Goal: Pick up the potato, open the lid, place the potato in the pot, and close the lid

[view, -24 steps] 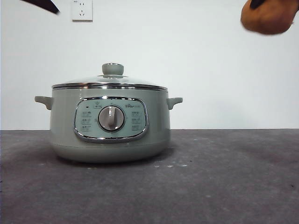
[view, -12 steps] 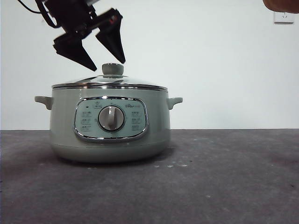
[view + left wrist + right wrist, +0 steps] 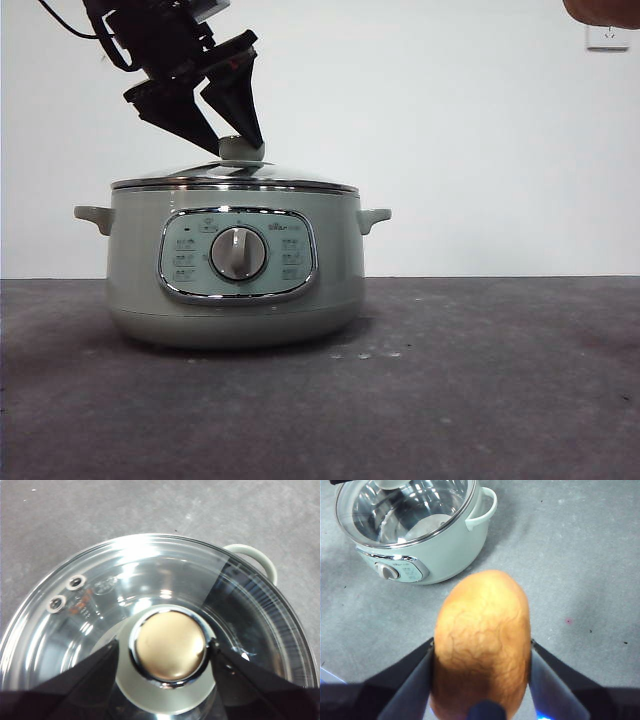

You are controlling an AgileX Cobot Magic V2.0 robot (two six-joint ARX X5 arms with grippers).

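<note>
Holding the potato clamped in my right gripper high beside the pot finishes step one. My left gripper straddles the knob, jaws spread, not clamped. The lid sits closed on the pot; lifting it, dropping the potato in and closing remain.

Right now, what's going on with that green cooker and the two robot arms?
The left gripper has its open jaws on either side of the knob of the lid, which sits closed on the pot. The lid has not been lifted yet. The right gripper holds the potato clamped between its jaws, up in the air and off to one side of the pot, apparently waiting for the pot to be opened.
</note>
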